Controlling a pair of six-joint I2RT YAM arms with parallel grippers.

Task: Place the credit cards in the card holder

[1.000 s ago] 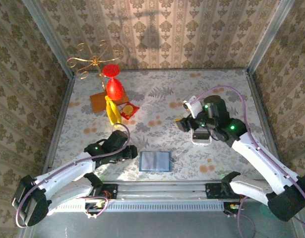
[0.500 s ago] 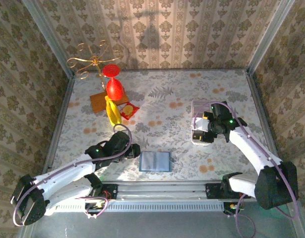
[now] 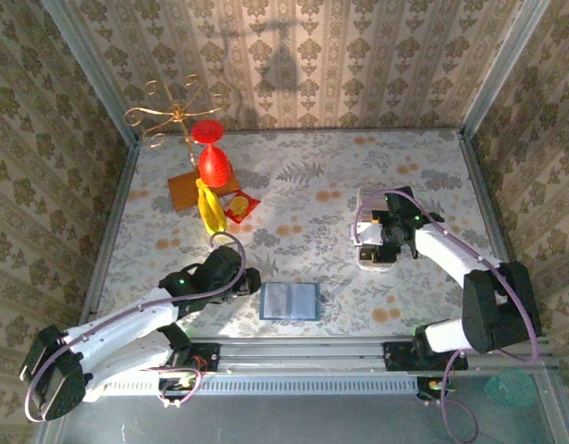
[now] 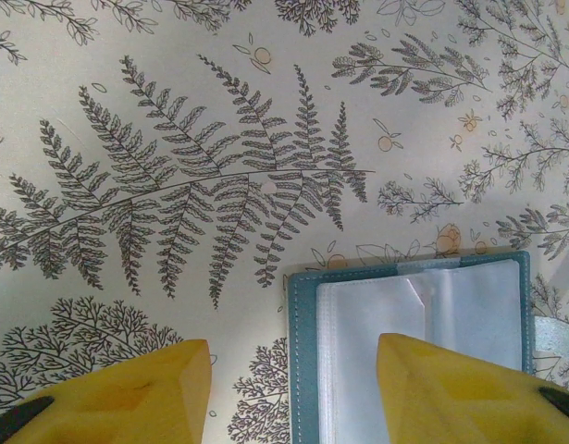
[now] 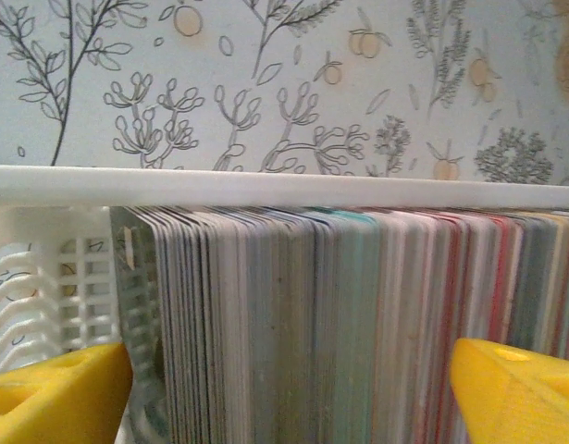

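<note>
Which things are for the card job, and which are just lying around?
For the job:
- teal card holder, lying open
- credit cards, standing in a row
- white basket that holds them

Just lying about:
- banana
- red goblet
- gold wire stand
- red and yellow packet
- brown board

From the card holder [image 3: 290, 301], you have bare bench [image 3: 307, 208] straight beyond it and to its right along the near edge. The left end effector [image 3: 245, 280] sits just left of it and blocks that side. Beyond it to the right, the white basket [image 3: 375, 193] stands under the right end effector [image 3: 372, 242]. Far beyond-left, the red goblet [image 3: 213, 166], banana [image 3: 208, 211] and gold stand [image 3: 168, 116] crowd the corner.
</note>
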